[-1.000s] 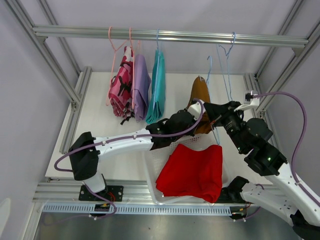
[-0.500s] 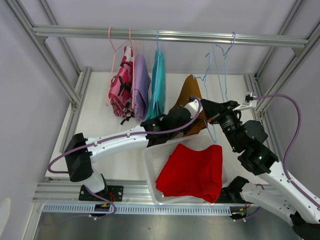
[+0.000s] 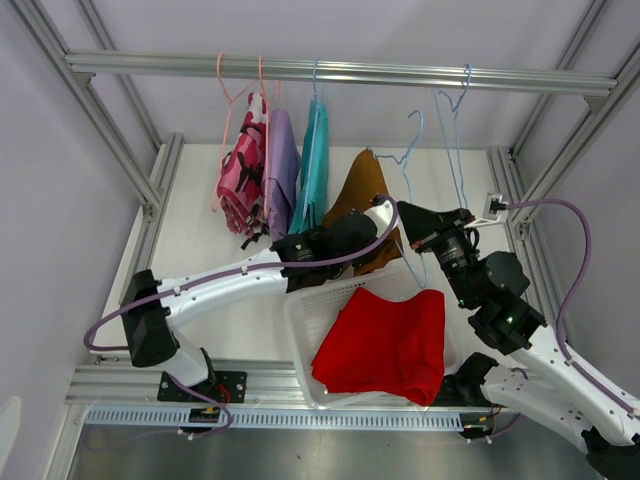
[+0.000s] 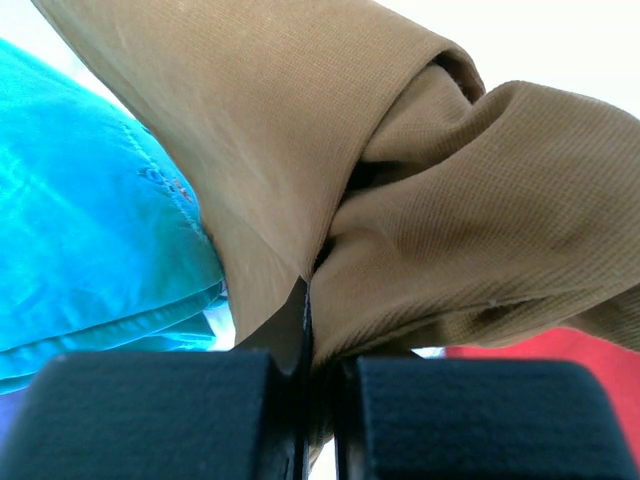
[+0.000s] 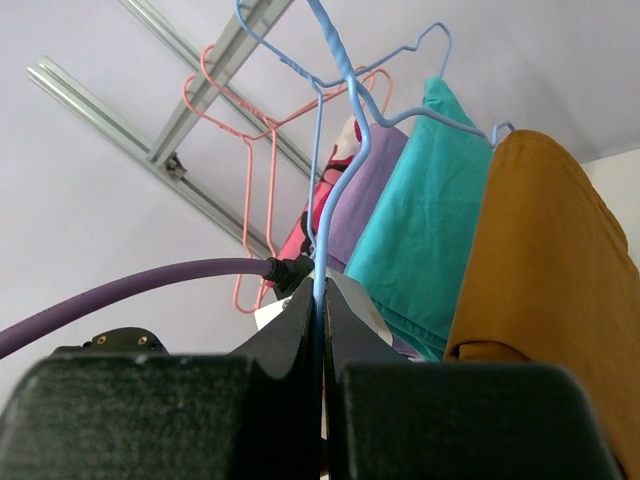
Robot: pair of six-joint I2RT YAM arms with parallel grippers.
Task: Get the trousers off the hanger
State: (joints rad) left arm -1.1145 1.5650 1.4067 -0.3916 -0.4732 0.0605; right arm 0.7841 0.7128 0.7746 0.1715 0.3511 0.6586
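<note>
cloth trousers (image 3: 385, 345) (image 3: 362, 195) (image 3: 315, 180) (image 3: 283, 165) (image 3: 240, 180) five, white basket (image 3: 303, 325) one

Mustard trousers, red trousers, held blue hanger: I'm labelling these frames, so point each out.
mustard trousers (image 4: 450, 230), left wrist view, bunched fold
red trousers (image 3: 385, 345), top view, cloth's middle
blue hanger (image 5: 319, 275), right wrist view, lower wire

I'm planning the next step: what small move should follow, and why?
Probably pull the left gripper away from the blue hanger to slide the brown trousers off: it pinches the cloth, the right gripper clamps the hanger wire, and the trousers drape over its arm.
</note>
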